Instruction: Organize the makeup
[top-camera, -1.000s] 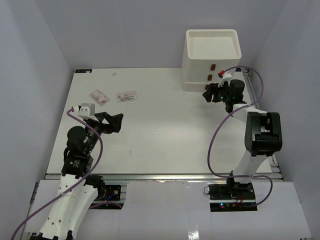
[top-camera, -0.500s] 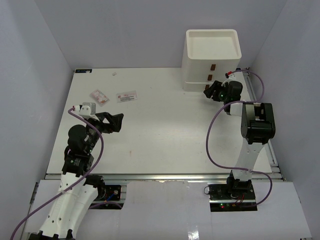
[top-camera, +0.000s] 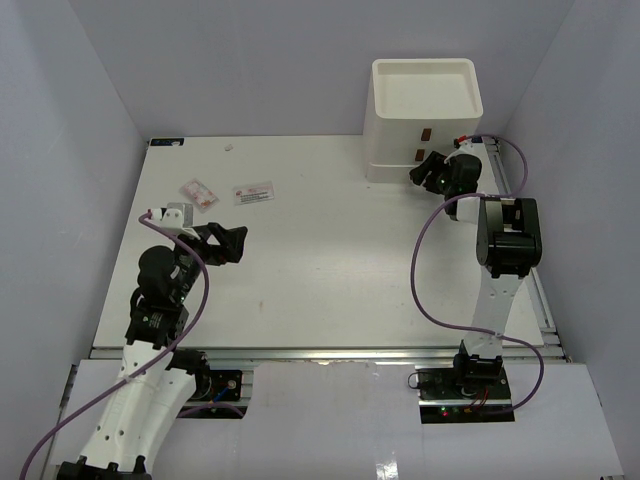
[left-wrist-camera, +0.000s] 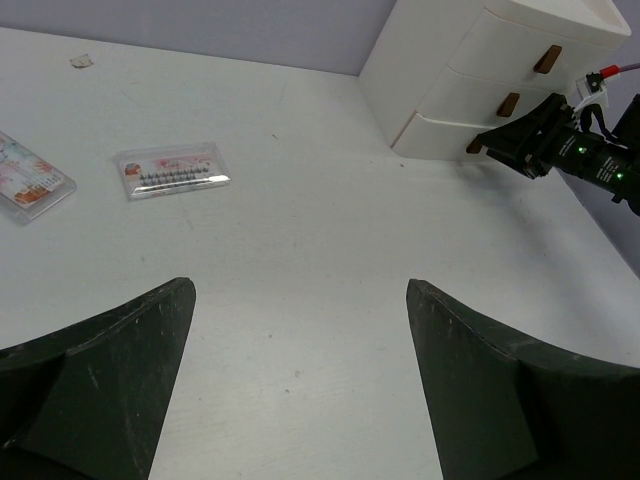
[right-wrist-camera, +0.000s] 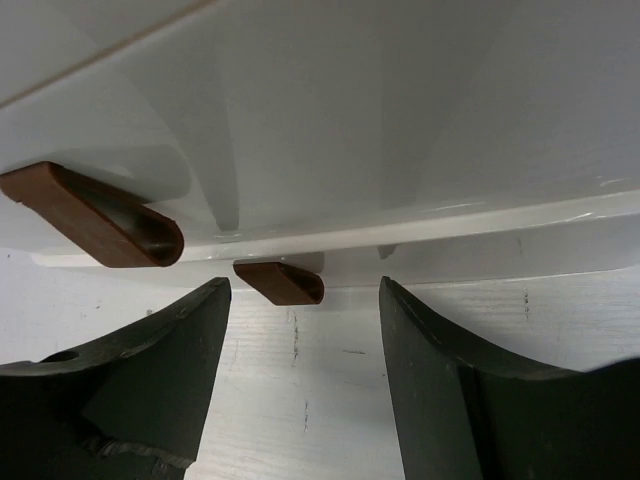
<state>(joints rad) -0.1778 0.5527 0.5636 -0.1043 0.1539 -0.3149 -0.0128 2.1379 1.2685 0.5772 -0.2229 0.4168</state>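
Observation:
Two flat packets with reddish marks lie at the table's far left: one (top-camera: 198, 192) and another (top-camera: 254, 192) beside it. Both show in the left wrist view, the one with lashes (left-wrist-camera: 172, 170) and the other at the left edge (left-wrist-camera: 28, 185). My left gripper (top-camera: 232, 244) is open and empty, below the packets. My right gripper (top-camera: 424, 170) is open at the front of the white drawer unit (top-camera: 425, 100), its fingers either side of the lowest brown handle (right-wrist-camera: 280, 283), not closed on it. No sponges or bottle are in view.
The drawer unit has three drawers with brown handles (left-wrist-camera: 508, 103) and an open tray top. A middle handle (right-wrist-camera: 95, 215) sits above and left of my right fingers. A small scrap (top-camera: 230, 148) lies near the far edge. Grey walls enclose the table.
My right gripper has moved down and toward the drawer unit, now reaching the lowest handle. The left arm has barely moved.

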